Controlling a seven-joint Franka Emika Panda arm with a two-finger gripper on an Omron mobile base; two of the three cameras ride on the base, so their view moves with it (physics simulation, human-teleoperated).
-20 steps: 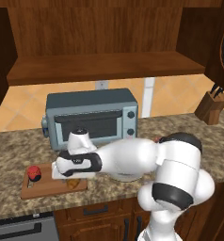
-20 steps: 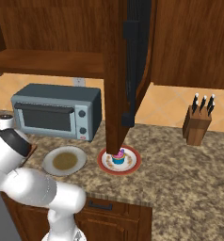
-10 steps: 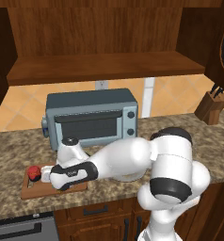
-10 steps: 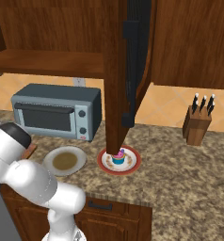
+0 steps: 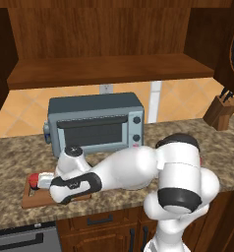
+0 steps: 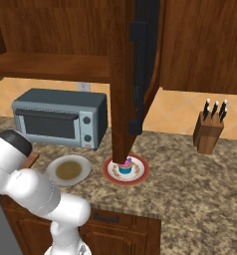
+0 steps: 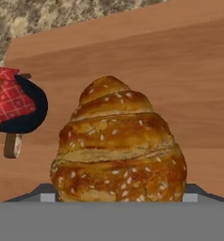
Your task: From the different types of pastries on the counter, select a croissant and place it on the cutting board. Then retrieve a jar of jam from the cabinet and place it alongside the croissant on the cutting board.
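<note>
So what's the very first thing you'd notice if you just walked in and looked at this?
The big golden-brown ridged croissant, up close in the hand view, lying on the reddish-brown wooden cutting board. Then the robot's white arm stretched low across the speckled granite counter toward that board, in front of the grey-blue toaster oven.

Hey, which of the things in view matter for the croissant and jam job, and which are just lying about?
For the job: croissant, cutting board, jar of jam, cabinet, counter.
Lying about: toaster oven, knife block, grey plate, cupcake on its red-rimmed plate.
</note>
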